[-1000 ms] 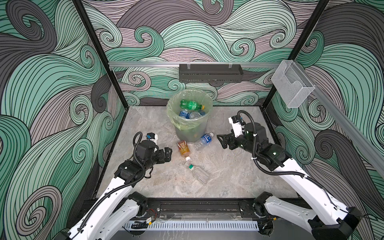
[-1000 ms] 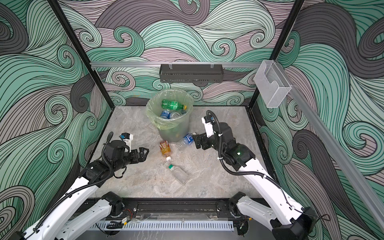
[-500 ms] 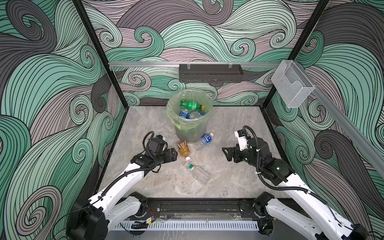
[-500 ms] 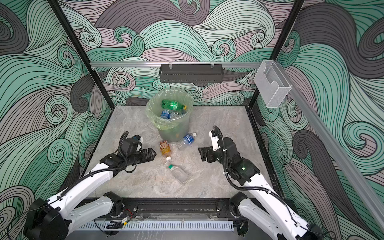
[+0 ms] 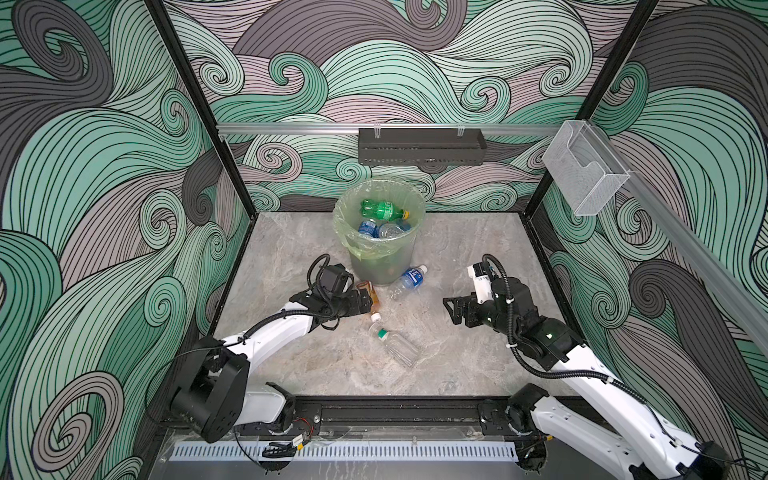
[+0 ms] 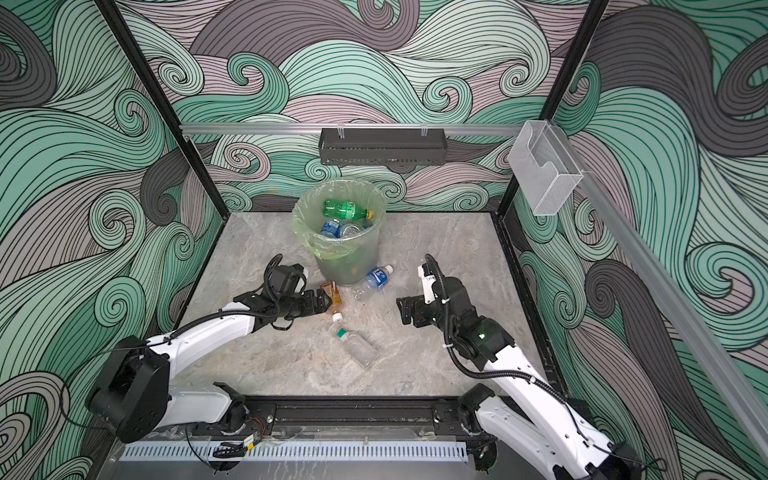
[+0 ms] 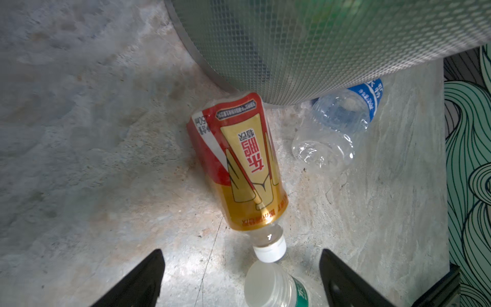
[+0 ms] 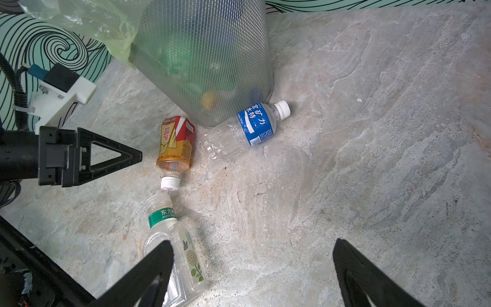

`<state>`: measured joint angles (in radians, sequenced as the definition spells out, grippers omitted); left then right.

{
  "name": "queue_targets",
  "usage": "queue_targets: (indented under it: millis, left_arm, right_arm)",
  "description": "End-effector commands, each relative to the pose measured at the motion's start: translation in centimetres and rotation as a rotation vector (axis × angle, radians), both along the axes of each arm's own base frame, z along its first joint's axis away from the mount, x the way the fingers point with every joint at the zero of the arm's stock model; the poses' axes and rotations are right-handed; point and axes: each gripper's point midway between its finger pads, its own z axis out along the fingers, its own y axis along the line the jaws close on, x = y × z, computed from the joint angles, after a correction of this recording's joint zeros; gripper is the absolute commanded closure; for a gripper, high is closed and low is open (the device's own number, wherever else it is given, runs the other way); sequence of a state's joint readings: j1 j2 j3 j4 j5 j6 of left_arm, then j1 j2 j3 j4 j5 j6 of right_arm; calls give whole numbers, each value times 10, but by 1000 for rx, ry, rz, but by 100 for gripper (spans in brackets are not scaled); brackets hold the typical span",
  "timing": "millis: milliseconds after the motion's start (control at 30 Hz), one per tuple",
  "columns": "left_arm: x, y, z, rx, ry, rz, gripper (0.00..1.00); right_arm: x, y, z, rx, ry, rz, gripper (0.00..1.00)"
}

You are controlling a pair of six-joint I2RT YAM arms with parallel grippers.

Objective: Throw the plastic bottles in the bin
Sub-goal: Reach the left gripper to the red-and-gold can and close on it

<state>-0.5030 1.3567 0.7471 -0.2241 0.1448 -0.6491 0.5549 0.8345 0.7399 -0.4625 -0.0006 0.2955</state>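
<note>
The bin (image 5: 388, 266), translucent grey with a pale green bag, stands at the back middle and holds a green bottle (image 5: 382, 209) and several blue-labelled ones. Three plastic bottles lie on the floor before it: an orange one with a red label (image 5: 371, 294) (image 7: 239, 164), a clear blue-labelled one (image 5: 409, 280) (image 8: 247, 130), and a clear one with a green band (image 5: 395, 343) (image 8: 172, 239). My left gripper (image 5: 365, 302) (image 7: 241, 256) is open, low, its fingers above and just left of the orange bottle. My right gripper (image 5: 451, 309) (image 8: 253, 243) is open and empty, right of the bottles.
A black perforated tray (image 5: 422, 146) hangs on the back wall rail. A silver-white wire mesh box (image 5: 584, 168) hangs on the right rail. Black frame posts stand at the back corners, and patterned walls close in the stone floor (image 5: 465, 361).
My left gripper has moved right, up to the orange bottle. My right gripper has drawn back from the bin toward the front. The bottles have not moved.
</note>
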Motion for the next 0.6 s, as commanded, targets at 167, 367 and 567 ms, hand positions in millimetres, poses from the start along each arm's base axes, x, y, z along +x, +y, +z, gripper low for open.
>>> queue_targets:
  millis: [167, 367, 567]
  left_arm:
    - [25, -23, 2, -6, -19, 33, 7]
    - [30, -28, -24, 45, 22, 62, 14]
    - [30, -25, -43, 70, 43, 103, 18]
  right_arm:
    - [-2, -2, 7, 70, -30, -25, 6]
    - [-8, -6, 4, 88, -24, -41, 6]
    - [-8, -5, 2, 84, -11, -38, 6]
